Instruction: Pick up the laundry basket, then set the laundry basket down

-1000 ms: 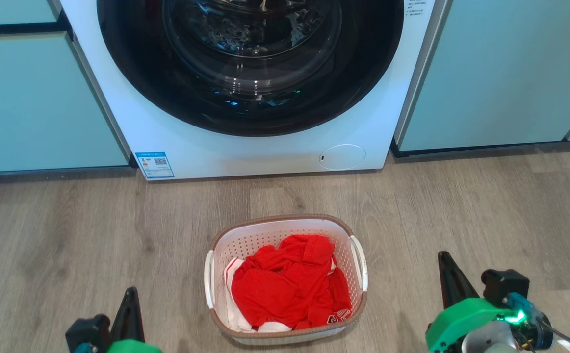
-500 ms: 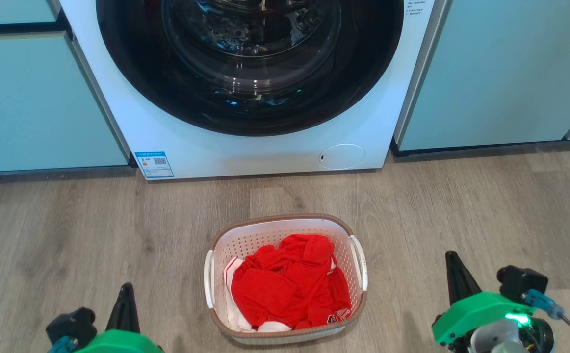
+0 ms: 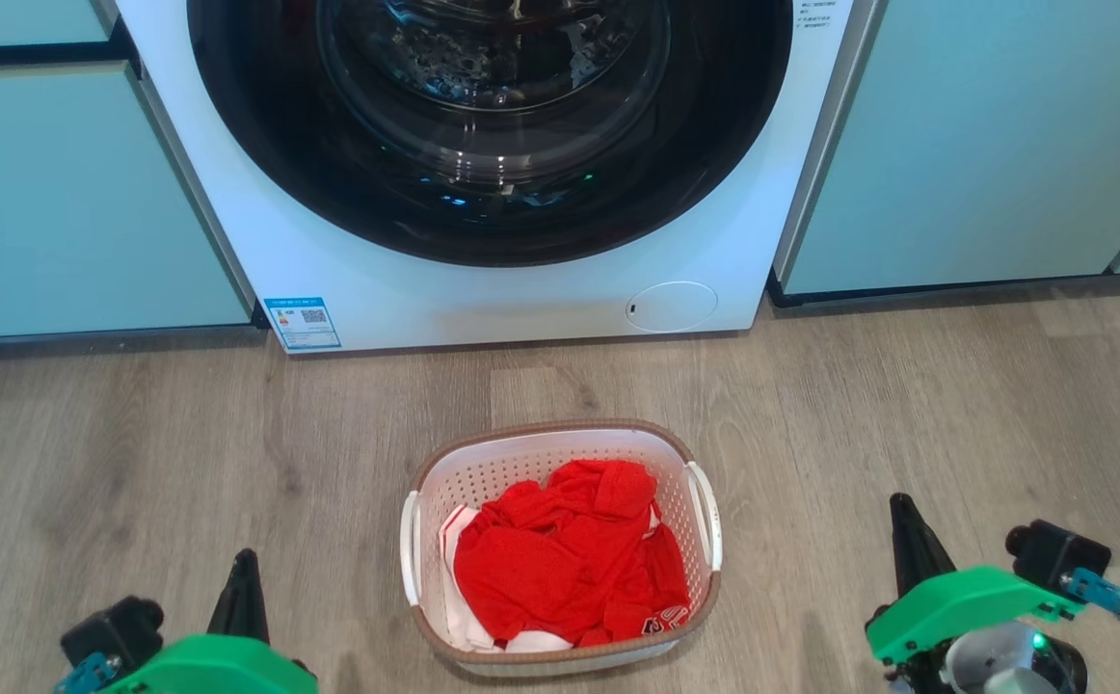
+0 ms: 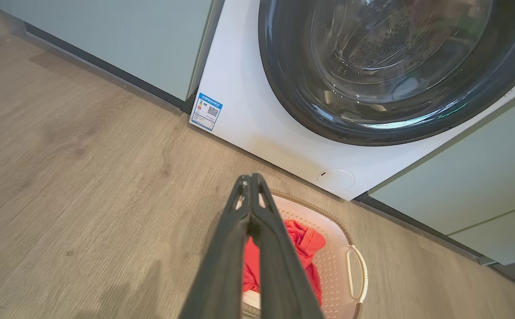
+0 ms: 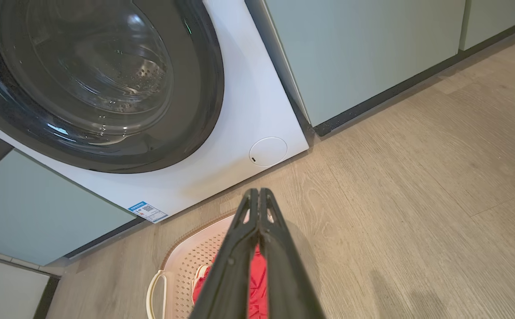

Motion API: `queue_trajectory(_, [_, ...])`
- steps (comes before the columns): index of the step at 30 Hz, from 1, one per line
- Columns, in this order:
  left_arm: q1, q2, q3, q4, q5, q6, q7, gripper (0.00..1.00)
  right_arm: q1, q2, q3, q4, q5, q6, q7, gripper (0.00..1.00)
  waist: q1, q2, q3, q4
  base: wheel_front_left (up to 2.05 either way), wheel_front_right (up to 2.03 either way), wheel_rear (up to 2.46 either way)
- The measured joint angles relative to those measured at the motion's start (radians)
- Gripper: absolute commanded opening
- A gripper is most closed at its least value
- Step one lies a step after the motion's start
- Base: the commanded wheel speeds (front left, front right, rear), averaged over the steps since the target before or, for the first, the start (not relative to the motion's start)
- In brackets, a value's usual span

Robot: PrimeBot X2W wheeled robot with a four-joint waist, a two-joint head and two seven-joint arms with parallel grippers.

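— Where was the laundry basket (image 3: pixel 552 425)?
— On the floor (image 3: pixel 184 463) before the washing machine (image 3: pixel 521 308), red clothes (image 3: pixel 570 559) inside, both handles (image 3: pixel 709 530) free. The left gripper (image 4: pixel 251 178) and right gripper (image 5: pixel 258 191) hung either side, well apart from it, jaws pressed together.
— The risk?
— Likely that closed jaws would shove a handle aside, or an uneven lift would tip the clothes out.

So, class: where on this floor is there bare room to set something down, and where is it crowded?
Bare grey-brown wood plank floor lies left of the white perforated plastic laundry basket, ahead of the left gripper, and likewise right of it, ahead of the right gripper. Tighter: the strip between basket and white front-loading washing machine.
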Motion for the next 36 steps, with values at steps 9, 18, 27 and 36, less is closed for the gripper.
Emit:
queue_trajectory(9, [-0.023, 0.0, 0.012, 0.003, -0.094, -0.017, 0.024, 0.0, -0.004, -0.007, -0.018, -0.002, 0.092, 0.0, 0.022, 0.0, 0.0, 0.0, 0.001, -0.001, 0.0, 0.0, 0.0])
queue_trajectory(18, [-0.04, 0.0, 0.028, 0.006, -0.2, -0.028, 0.049, 0.0, -0.008, -0.007, -0.033, -0.007, 0.196, 0.0, 0.048, 0.0, 0.0, 0.0, 0.002, -0.001, 0.0, 0.0, 0.0])
queue_trajectory(27, [-0.06, -0.001, 0.035, 0.009, -0.305, -0.044, 0.076, 0.0, -0.021, -0.007, -0.053, -0.014, 0.299, 0.0, 0.073, 0.0, 0.0, 0.0, 0.003, -0.002, 0.0, 0.0, 0.0])
queue_trajectory(36, [-0.078, -0.002, 0.055, 0.013, -0.411, -0.06, 0.1, 0.0, -0.021, -0.007, -0.07, -0.017, 0.401, 0.0, 0.096, 0.0, 0.0, 0.0, 0.004, -0.002, 0.0, 0.0, 0.0])
